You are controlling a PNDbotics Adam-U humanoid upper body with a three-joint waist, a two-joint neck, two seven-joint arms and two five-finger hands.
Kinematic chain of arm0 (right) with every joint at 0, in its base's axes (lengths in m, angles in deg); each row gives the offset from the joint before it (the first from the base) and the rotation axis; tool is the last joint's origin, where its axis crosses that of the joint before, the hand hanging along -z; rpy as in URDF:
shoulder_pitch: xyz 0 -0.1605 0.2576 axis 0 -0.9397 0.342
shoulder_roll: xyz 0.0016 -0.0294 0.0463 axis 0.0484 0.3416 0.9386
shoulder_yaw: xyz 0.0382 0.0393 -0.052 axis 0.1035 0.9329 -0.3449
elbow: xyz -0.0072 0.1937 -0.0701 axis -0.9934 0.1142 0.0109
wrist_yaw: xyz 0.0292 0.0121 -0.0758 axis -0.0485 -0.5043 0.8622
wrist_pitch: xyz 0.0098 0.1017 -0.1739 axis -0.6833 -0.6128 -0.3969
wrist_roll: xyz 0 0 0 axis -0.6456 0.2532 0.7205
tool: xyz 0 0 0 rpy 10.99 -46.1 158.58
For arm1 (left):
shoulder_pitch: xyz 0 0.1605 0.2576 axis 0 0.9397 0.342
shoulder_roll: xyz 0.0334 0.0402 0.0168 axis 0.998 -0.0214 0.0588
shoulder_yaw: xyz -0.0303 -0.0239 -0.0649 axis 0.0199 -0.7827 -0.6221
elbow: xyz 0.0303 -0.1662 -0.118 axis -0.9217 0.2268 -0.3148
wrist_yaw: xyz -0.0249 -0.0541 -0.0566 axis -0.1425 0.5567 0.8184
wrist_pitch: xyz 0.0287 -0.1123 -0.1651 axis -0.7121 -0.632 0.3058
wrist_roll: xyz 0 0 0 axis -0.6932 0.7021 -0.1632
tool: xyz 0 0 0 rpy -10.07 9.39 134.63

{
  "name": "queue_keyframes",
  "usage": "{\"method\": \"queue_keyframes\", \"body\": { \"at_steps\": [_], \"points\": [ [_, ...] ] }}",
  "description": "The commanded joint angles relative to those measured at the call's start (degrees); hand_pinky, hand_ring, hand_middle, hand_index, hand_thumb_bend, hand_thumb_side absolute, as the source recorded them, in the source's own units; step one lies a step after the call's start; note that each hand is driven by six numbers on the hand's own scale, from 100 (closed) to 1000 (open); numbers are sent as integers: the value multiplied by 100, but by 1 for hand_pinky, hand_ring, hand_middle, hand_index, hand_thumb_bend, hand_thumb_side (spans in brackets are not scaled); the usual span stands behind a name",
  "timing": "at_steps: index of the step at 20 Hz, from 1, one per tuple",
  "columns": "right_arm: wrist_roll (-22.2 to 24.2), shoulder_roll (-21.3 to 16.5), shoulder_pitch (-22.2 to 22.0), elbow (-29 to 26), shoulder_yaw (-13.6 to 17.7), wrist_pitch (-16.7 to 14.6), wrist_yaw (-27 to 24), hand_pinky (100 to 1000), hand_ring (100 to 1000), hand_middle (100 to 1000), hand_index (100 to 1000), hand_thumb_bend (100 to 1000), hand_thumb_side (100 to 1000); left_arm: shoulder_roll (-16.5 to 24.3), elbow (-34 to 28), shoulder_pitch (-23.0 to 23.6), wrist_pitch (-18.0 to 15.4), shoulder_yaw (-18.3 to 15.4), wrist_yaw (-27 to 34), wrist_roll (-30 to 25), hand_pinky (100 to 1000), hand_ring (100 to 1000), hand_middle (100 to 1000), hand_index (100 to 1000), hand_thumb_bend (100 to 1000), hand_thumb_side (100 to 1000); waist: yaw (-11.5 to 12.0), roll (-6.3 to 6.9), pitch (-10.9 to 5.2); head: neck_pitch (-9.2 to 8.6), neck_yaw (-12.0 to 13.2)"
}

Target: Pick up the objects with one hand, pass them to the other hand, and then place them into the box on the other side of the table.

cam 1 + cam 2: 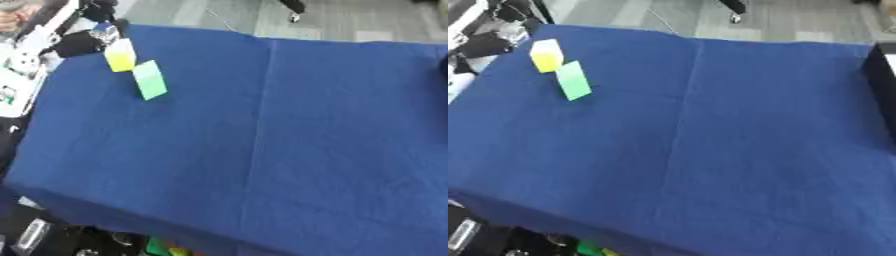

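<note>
Blue-clothed table [710,150] fills both views, slightly askew. Two task objects sit near the far-left corner: a yellow block [545,55] and a green block [574,80], just beside each other, possibly touching at a corner, can't tell for sure. Both rest on the cloth, nothing holding them. A robot hand shows at the top left in both views, but finger state can't be told for either hand. A dark edge at the table's right side [881,75] may be the box, too cropped to confirm; contents not visible. Judging from this: no pickup or handover is underway and nothing can be seen placed. Both blocks remain to be grasped, passed hand to hand, and carried across to the right side.
</note>
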Motion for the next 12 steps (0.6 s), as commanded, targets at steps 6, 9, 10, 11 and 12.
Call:
{"method": "queue_keyframes", "body": {
  "at_steps": [6, 9, 10, 11, 12],
  "points": [
    [-18, -29, 114, -151, -81, -291, -294, 821, 834, 786, 1000, 100, 172, -95, 2035, -1065, -400, 388, -1888, -3, 798, 742, 730, 846, 460, 646, -106, -93, -6, -72, 119],
    [8, -22, 139, -151, -97, -318, -352, 823, 834, 785, 1000, 100, 179, -230, 2521, -1293, -472, 308, -2325, -57, 801, 743, 730, 844, 513, 660, -137, -112, 35, -84, 148],
    [16, -20, 146, -151, -100, -323, -364, 823, 834, 785, 1000, 100, 182, -268, 2637, -1346, -511, 287, -2413, -104, 802, 744, 732, 845, 531, 667, -146, -114, 47, -86, 158],
    [20, -16, 153, -151, -100, -327, -374, 823, 834, 785, 1000, 100, 186, -298, 2724, -1389, -563, 270, -2472, -167, 803, 744, 733, 846, 555, 677, -153, -115, 56, -89, 166],
    [25, -13, 159, -151, -101, -327, -383, 824, 834, 785, 1000, 100, 189, -321, 2790, -1429, -608, 254, -2516, -245, 804, 744, 733, 846, 569, 674, -161, -116, 65, -92, 171]
  ]
}}
